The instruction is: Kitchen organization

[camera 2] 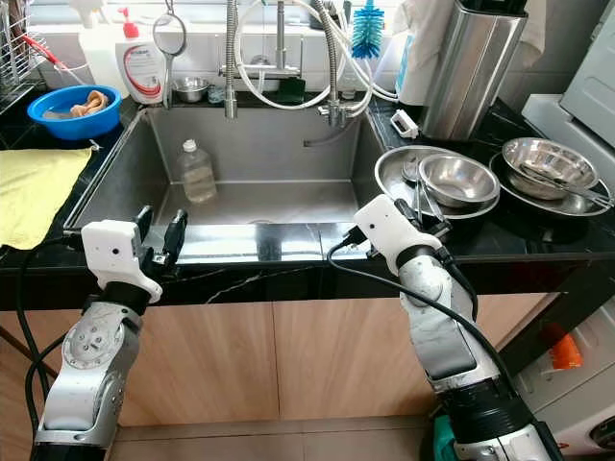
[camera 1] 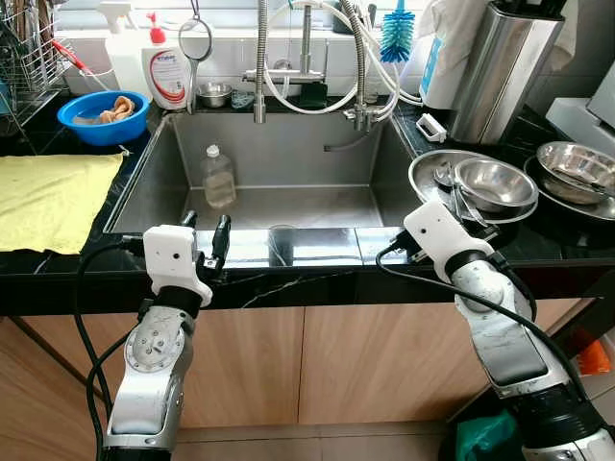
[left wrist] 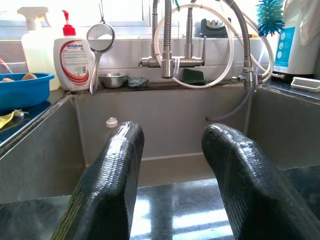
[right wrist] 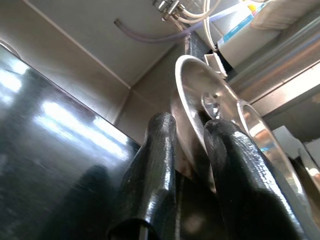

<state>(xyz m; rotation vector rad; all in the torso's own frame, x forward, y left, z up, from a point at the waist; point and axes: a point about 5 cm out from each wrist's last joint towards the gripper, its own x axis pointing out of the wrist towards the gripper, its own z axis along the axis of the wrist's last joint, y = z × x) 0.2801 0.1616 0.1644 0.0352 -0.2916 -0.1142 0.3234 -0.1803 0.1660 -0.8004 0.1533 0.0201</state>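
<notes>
Right gripper (right wrist: 187,150) — jaws narrow, empty — lies nearer the steel plate (right wrist: 200,85) at 12 o'clock; left gripper (left wrist: 172,165), jaws wide, faces the sink (camera 1: 288,154).

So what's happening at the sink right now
The robot stands at a kitchen sink that has a clear plastic bottle upright in it. Its right gripper is at the near rim of a steel plate on the counter to the right, fingers slightly apart around the edge. The plate carries a steel bowl. The left gripper hovers open over the sink's front edge, holding nothing.
</notes>
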